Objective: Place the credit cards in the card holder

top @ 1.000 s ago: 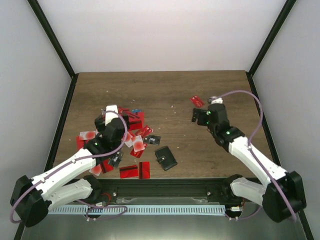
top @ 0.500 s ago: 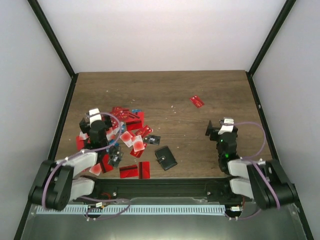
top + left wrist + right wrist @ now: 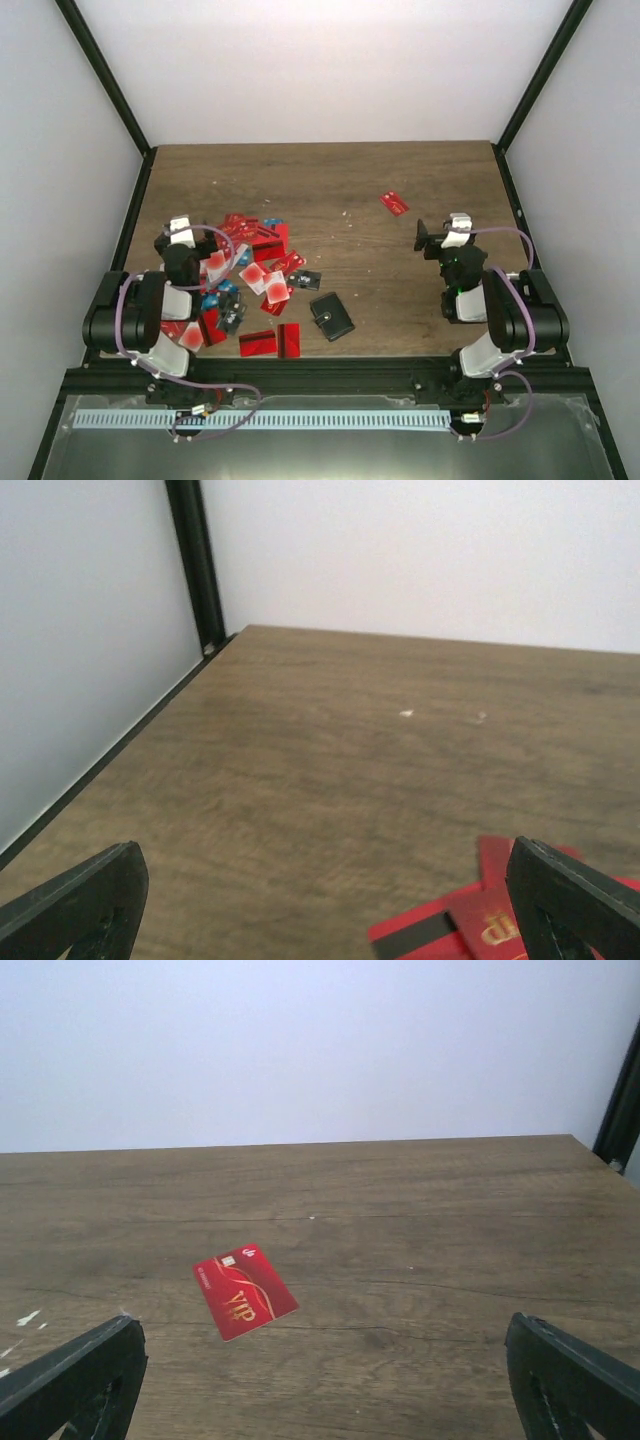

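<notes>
The credit cards (image 3: pixel 250 272) lie in a loose, mostly red pile on the left of the table, with a few blue ones among them. One red card (image 3: pixel 394 203) lies alone farther right; the right wrist view shows this card (image 3: pixel 245 1292) flat on the wood ahead. The black card holder (image 3: pixel 331 316) lies shut near the front middle. My left gripper (image 3: pixel 179 238) hovers at the pile's left edge, open and empty (image 3: pixel 325 900), with red cards (image 3: pixel 470 930) by its right finger. My right gripper (image 3: pixel 443 233) is open and empty (image 3: pixel 320 1375), short of the lone card.
Both arms are folded back over their bases at the near edge. Black frame posts (image 3: pixel 110 90) and white walls close in the table on three sides. A black rail (image 3: pixel 320 375) runs along the front. A thin black card (image 3: pixel 305 280) lies in the pile.
Both arms have pulled back from the table and folded over their bases. The left gripper left the middle of the pile; the right drew away from the lone card.
</notes>
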Robot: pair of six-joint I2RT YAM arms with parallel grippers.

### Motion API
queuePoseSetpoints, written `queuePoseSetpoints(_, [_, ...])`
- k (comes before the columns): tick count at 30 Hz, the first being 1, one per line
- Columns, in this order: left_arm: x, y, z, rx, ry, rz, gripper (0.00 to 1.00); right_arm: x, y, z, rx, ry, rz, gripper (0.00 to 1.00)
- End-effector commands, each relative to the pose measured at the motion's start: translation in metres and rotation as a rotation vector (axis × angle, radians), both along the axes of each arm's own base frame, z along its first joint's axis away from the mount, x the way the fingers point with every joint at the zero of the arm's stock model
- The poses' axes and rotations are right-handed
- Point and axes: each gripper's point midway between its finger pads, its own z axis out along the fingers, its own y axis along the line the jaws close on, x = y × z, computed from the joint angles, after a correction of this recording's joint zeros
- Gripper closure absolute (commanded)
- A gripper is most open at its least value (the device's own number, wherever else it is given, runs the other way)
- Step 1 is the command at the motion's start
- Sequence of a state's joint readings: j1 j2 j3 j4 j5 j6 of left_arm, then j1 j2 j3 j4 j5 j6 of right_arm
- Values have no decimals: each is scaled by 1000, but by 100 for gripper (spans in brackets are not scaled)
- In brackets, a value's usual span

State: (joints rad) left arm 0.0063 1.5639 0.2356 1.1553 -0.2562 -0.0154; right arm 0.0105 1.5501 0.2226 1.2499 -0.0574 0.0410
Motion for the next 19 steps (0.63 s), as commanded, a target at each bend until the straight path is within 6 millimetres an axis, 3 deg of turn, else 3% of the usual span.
queuePoseSetpoints(1, [11,-15,25,-5,-96,-89,0,3,6,11,-16,-38,43,0])
queuePoseSetpoints(19, [13,-18,24,-6,-81,-102,0,4,7,10,-16,-26,47,0])
